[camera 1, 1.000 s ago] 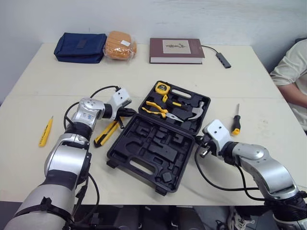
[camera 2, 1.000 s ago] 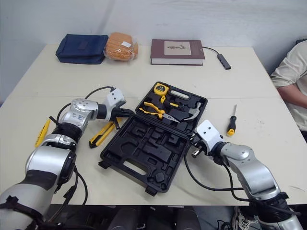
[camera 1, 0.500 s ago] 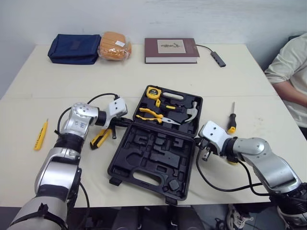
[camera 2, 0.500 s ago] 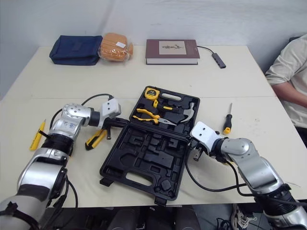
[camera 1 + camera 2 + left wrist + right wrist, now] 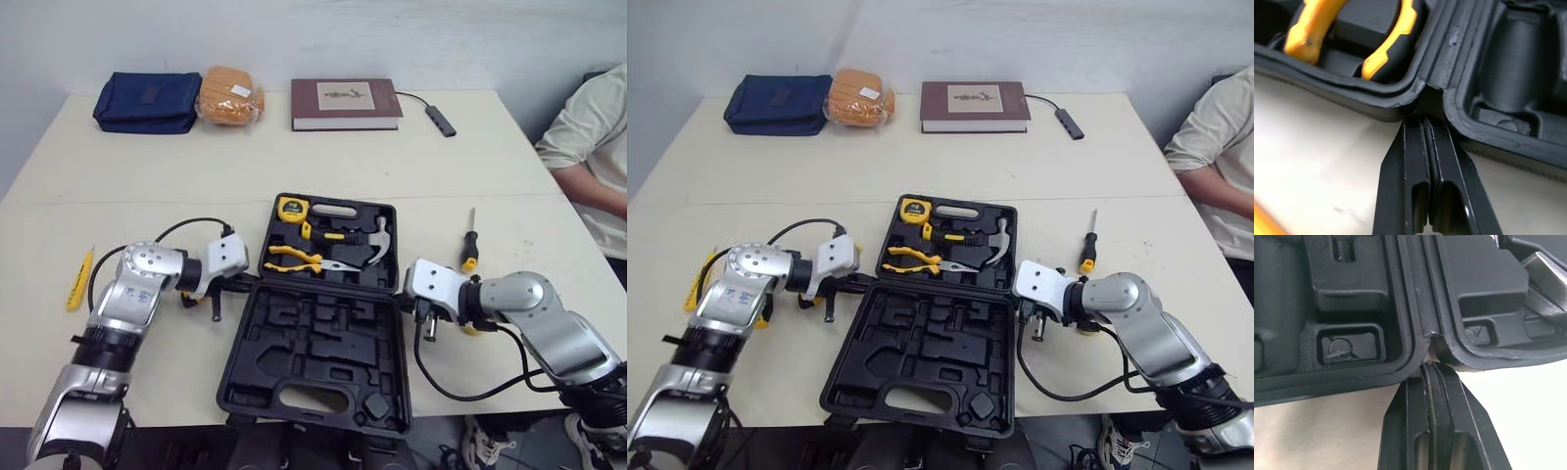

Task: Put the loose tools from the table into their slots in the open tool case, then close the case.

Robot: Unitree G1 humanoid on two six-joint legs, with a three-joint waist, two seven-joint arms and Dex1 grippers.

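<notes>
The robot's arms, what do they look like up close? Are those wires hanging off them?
The left arm and right arm are rounded silver shells with black joints. A white boxy block sits at each wrist, and yes, a loose black cable loops out beside it. The left end effector and right end effector each have two flat black fingers.

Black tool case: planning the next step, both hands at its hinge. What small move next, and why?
Probably draw the case a little further toward the robot with both hands, then let go: they are shut at the hinge of the black plastic tool case; the case has been sliding that way.
</notes>
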